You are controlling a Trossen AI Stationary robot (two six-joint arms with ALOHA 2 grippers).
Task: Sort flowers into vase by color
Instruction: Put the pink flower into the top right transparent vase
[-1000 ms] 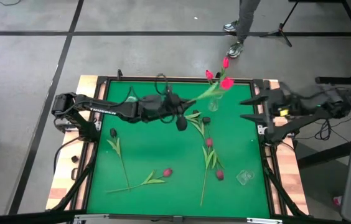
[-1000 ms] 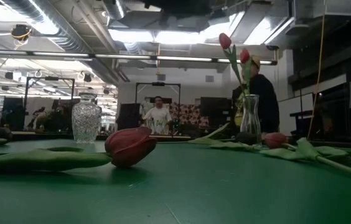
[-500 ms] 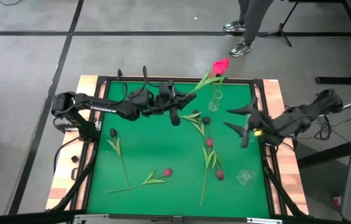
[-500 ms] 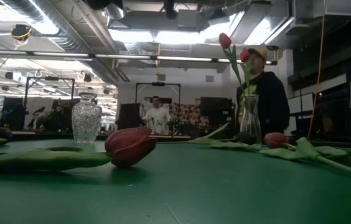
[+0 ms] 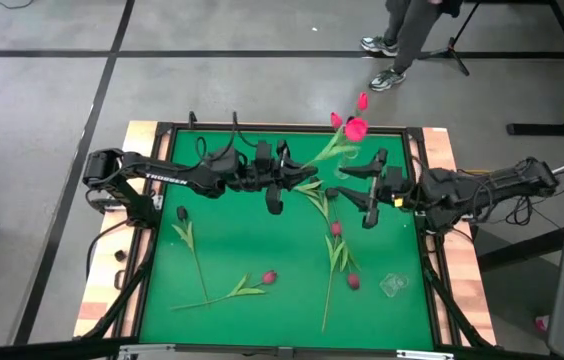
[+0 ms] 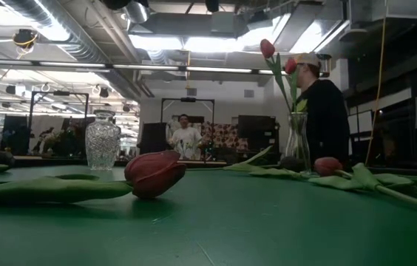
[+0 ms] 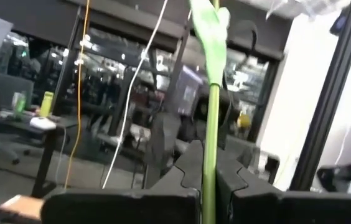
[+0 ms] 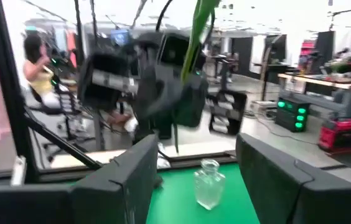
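maroon tulip [image 6: 154, 174] lies nearest on green table [image 5: 242, 250], more flowers [image 5: 337, 245] lie loose by it; left gripper [image 5: 280, 170] clamped on a green stem [image 7: 210, 124], pink heads [image 5: 354, 127] raised past table's far edge; right gripper [image 5: 370, 190] spread wide, empty, near slim vase [image 6: 296, 142] at far side

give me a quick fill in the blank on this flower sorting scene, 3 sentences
The left gripper is shut on a tulip's green ____.
The right gripper has its fingers ____.
In the low view, the vase holding tulips is ____ than the cut-glass vase.

Missing words: stem; open; slimmer
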